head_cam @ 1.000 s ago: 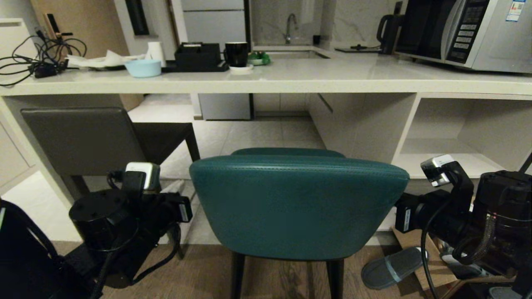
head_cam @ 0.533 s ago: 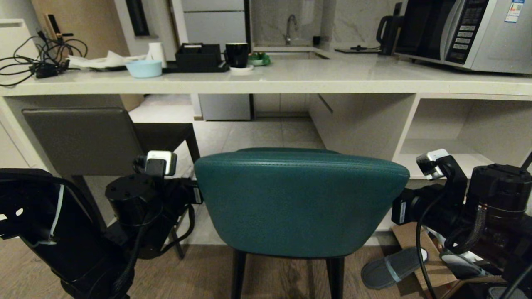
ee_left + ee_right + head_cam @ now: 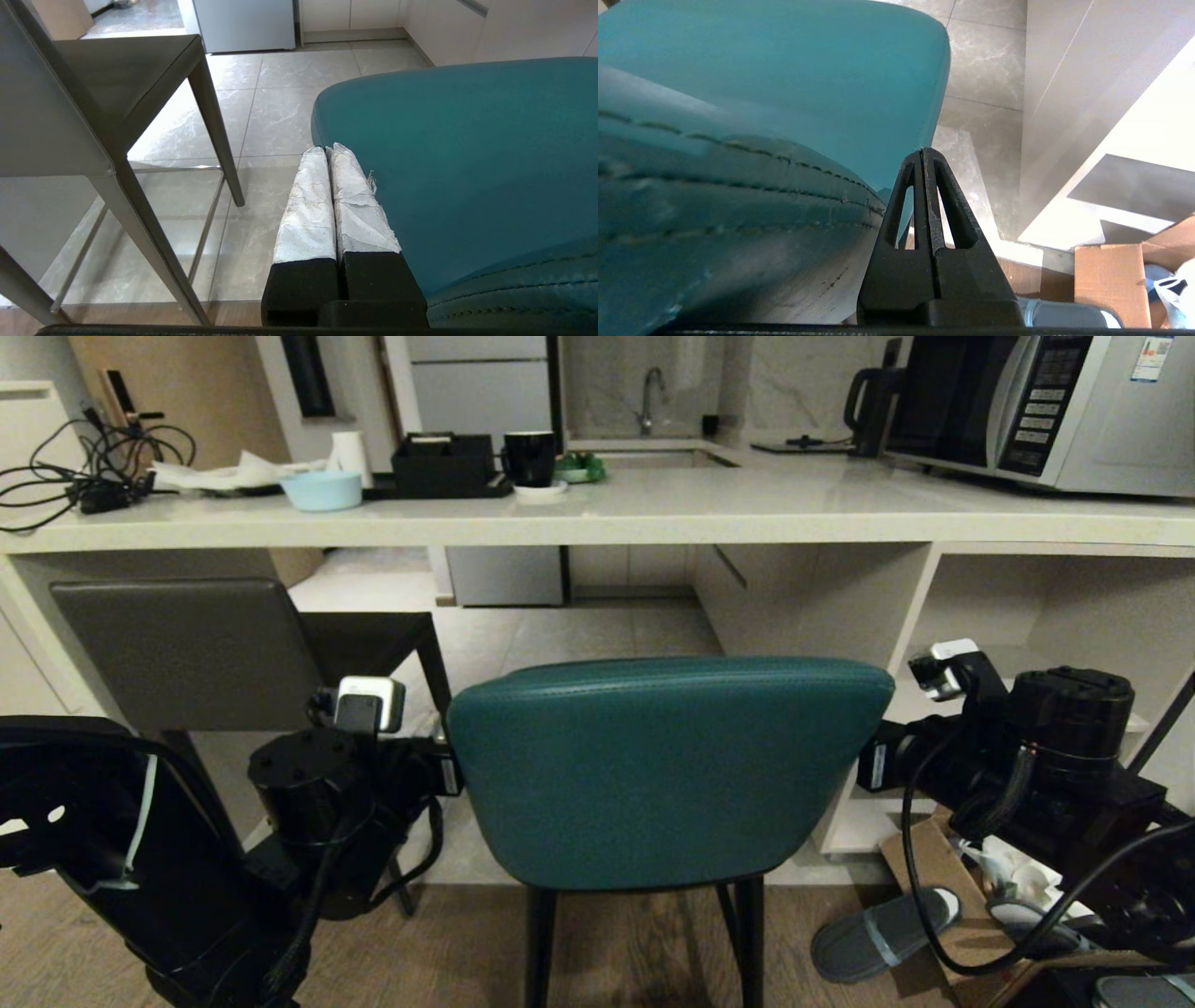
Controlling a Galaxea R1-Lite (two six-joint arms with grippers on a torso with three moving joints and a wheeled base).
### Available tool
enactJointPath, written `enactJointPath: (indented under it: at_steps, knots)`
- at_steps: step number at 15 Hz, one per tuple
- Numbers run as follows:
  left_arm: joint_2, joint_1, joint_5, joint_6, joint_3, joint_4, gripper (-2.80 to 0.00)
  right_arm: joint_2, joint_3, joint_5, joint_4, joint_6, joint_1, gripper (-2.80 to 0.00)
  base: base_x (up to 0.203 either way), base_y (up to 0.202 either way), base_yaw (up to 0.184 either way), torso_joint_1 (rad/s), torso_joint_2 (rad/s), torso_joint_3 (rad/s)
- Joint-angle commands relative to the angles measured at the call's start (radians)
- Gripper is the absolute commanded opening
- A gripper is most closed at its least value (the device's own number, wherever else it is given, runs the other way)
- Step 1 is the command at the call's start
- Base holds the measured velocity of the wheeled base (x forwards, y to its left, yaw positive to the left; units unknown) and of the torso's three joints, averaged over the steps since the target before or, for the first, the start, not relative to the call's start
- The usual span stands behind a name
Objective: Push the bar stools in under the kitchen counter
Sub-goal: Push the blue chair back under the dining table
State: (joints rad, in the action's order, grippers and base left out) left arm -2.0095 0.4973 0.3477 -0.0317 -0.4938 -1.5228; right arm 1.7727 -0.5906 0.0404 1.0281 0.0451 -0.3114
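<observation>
Step in hand: pushing the teal curved-back bar stool with thin black legs (image 3: pixel 667 775) toward the long white stone-look kitchen counter (image 3: pixel 653 518). I judge it partway there: its backrest stands on my side of the counter edge, the seat not yet tucked under.

Dark grey leather stool with flat rectangular back and square legs (image 3: pixel 187 653) sits to the left, its seat under the counter; looks done or nearly so.

My left gripper (image 3: pixel 334 161): taped fingers pressed together, holding nothing, lying against the left flank of the teal backrest. My right gripper (image 3: pixel 923 161): black fingers closed tip to tip, empty, at the right flank, touching or just beside it; I cannot tell which.

Next move, as I judge it: an even, level shove from both sides so the stool runs straight and does not tip.
</observation>
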Motion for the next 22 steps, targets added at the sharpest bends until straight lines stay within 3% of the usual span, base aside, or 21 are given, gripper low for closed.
enactJointPath:
  at_steps: [1,10,16,22]
  knots:
    - [-0.012,0.003,-0.004,-0.002,-0.007,-0.007,-2.8,0.021,-0.017,0.009,0.013,-0.001,-0.003,-2.8,0.0,0.0,0.0,0.0,0.0,0.0]
    - [-0.021,0.011,-0.003,-0.028,-0.035,-0.007,-2.8,0.05,0.024,-0.031,0.039,0.001,0.017,-2.8,0.0,0.0,0.0,0.0,0.0,0.0]
    - [-0.048,-0.007,0.001,-0.029,-0.202,0.043,-2.8,0.047,0.063,-0.031,0.108,0.008,0.017,-2.8,0.0,0.0,0.0,0.0,0.0,0.0]
    - [-0.063,-0.061,-0.017,-0.054,-0.263,0.097,-2.8,0.028,0.078,-0.032,0.11,0.051,0.008,-2.8,0.0,0.0,0.0,0.0,0.0,0.0]
